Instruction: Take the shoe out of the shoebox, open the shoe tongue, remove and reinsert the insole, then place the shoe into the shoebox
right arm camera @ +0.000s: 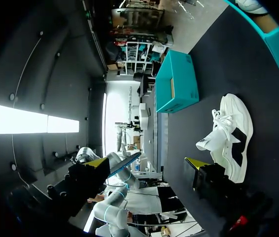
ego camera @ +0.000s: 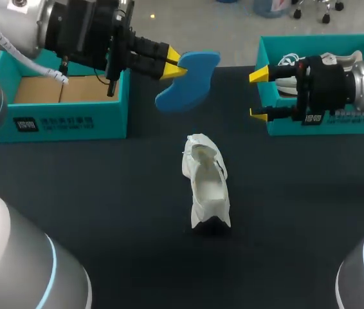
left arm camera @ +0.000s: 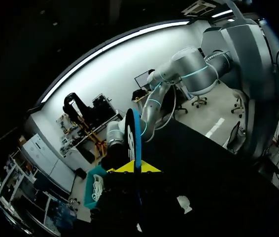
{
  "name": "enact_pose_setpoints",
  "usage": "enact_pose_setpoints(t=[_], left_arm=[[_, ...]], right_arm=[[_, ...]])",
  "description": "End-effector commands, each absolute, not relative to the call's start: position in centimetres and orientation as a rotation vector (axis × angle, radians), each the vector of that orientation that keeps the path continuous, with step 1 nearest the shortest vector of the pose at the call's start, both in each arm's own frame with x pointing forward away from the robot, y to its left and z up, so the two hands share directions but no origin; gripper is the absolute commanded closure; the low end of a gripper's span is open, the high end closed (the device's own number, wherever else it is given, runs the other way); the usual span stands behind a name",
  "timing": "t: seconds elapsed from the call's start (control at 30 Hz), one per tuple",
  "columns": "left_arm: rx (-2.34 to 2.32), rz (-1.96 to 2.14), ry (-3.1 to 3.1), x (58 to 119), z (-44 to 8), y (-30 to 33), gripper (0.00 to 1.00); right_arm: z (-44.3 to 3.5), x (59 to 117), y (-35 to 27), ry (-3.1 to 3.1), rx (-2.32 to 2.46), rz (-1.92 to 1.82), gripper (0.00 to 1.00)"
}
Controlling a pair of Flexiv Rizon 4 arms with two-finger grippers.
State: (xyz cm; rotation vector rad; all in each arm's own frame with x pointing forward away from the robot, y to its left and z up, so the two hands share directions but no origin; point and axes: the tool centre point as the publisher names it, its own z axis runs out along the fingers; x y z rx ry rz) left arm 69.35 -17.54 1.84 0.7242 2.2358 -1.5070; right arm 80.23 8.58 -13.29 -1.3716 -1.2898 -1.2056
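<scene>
White shoe (ego camera: 206, 187) upright, mouth wide open; blue insole (ego camera: 191, 80) in left gripper (ego camera: 175, 65)

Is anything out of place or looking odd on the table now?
Only the blue insole is out of place: the left gripper holds it in the air, outside the white shoe, which stands upright on the table. Nothing looks spilled or damaged.

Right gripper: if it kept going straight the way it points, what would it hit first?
Probably the insole held by the left gripper, which hangs across from the right gripper's open fingers. Depth is unclear, so it might pass beside it.
</scene>
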Motion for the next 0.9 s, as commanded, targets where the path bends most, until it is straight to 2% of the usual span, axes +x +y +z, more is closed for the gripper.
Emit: enact_pose_setpoints(t=[0.03,0.43,0.9], left_arm=[[0.979,-1.289,1.878,70.4,-0.8,-17.9,1.00],[1.416,-0.947,1.424,74.0,-4.5,-17.8,1.00],[1.416,-0.947,1.424,74.0,-4.5,-17.8,1.00]], right_arm=[[-13.3,80.3,8.7,-1.289,-1.374,-1.205,0.00],[-13.3,80.3,8.7,-1.289,-1.374,-1.205,0.00],[-13.3,80.3,8.7,-1.289,-1.374,-1.205,0.00]])
